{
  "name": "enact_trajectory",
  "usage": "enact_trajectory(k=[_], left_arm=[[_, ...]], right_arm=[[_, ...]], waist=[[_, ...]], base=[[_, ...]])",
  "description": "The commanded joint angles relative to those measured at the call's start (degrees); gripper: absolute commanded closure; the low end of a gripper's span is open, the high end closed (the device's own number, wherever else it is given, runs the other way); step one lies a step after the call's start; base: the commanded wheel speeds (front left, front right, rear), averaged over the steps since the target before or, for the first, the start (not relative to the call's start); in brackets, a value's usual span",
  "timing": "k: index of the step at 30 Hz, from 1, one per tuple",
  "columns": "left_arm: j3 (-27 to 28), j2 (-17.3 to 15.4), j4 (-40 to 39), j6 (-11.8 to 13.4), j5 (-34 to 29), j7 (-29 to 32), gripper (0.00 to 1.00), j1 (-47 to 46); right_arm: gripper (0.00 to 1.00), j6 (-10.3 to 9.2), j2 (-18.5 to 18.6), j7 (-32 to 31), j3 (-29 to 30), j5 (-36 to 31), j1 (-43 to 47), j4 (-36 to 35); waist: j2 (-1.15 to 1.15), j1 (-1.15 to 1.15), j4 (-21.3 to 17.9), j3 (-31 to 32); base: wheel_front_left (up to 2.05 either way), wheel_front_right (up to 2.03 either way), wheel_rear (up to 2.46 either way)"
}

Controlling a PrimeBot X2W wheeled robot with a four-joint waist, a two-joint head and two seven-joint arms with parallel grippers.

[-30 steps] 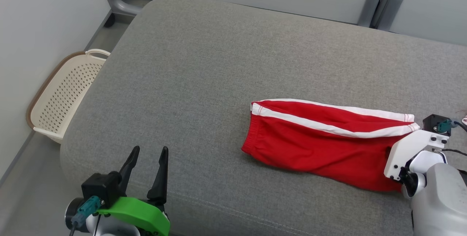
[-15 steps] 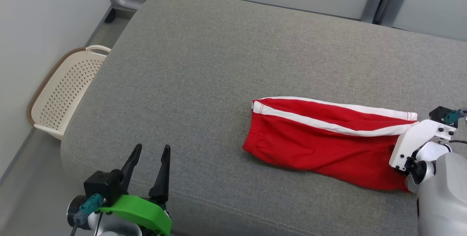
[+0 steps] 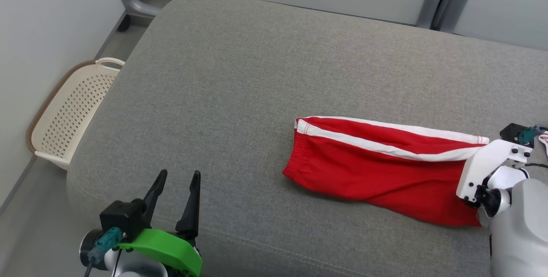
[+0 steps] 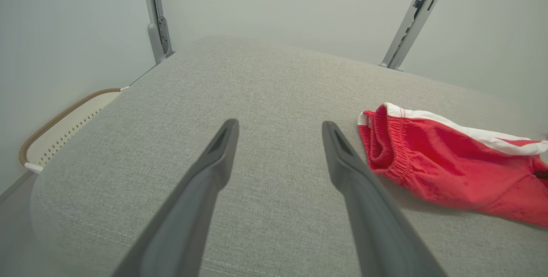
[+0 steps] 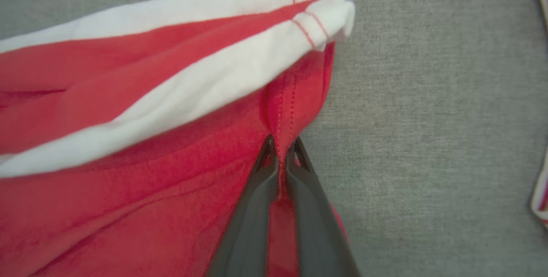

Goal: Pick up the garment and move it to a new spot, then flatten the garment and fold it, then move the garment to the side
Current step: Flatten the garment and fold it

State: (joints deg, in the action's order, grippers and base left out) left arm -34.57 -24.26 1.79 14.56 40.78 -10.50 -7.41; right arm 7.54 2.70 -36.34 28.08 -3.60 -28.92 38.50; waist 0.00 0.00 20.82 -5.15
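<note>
Right jaws tight on garment (image 5: pixel 141 170) hem

In the head view, the hem end of the garment (image 3: pixel 376 174) is covered by the white wrist bracket (image 3: pixel 483 166). Right of the garment, a striped item (image 5: pixel 541 202) is cut off, unidentified.

Left tool (image 3: pixel 179 174): two long, dark, tapering fingers (image 4: pixel 205 183) on a black block (image 3: pixel 122 219), backed by a curved green bracket (image 3: pixel 165 251) and a teal plug (image 3: pixel 105 239) with a dark cable. Right tool (image 5: pixel 282 140): matching dark fingers, a white plate (image 3: pixel 483 168) with black screws, a second teal plug (image 3: pixel 525 134) and a rounded silver-grey forearm (image 3: pixel 520 234).
</note>
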Motion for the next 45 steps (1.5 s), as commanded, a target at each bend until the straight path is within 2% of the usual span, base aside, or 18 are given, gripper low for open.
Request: enact_trajectory(k=[1,14,25,30,35,42,45], left_arm=[[-0.17,0.12,0.11,0.02,0.44,-0.04,0.0,-0.42],[-0.94,-0.49,-0.18,0.43,0.67,0.27,0.0,1.54],[-1.47,-0.51,-0.22,0.57,1.04,0.6,0.0,2.16],[-1.76,-0.51,-0.24,0.47,1.07,0.8,0.0,2.05],[-2.04,-0.43,-0.3,0.25,0.99,0.88,0.0,1.7],[-2.45,-0.28,-0.24,0.0,0.84,0.93,0.0,0.85],[-2.81,0.04,-0.06,-0.19,0.73,1.03,0.0,0.48]], right_arm=[[1.0,-0.11,0.85,-1.35,0.08,-0.86,1.77,-1.39],[1.0,-0.1,5.99,-12.96,-2.02,-2.74,8.9,-16.14],[1.0,-0.1,4.11,-18.78,-12.41,3.27,12.41,-26.16],[1.0,-0.1,2.93,-18.91,-17.42,5.93,11.28,-26.04],[1.0,-0.1,2.02,-17.3,-19.69,6.68,9.17,-23.93],[1.0,-0.09,0.42,-12.86,-22.18,6.95,4.54,-16.81],[1.0,-0.08,0.32,-10.89,-24.47,9.2,2.6,-13.13]], waist=[[0.0,0.0,-0.26,0.69],[0.0,0.0,-0.96,3.75],[0.0,0.0,-1.14,6.28],[0.0,0.0,-0.84,6.84],[0.0,0.0,-0.27,6.94],[0.0,0.0,1.27,6.8],[0.0,0.0,1.99,6.7]], base=[[0.0,0.0,0.0],[0.0,0.0,0.0],[0.0,0.0,0.0],[0.0,0.0,0.0],[0.0,0.0,0.0],[0.0,0.0,0.0],[0.0,0.0,0.0]])
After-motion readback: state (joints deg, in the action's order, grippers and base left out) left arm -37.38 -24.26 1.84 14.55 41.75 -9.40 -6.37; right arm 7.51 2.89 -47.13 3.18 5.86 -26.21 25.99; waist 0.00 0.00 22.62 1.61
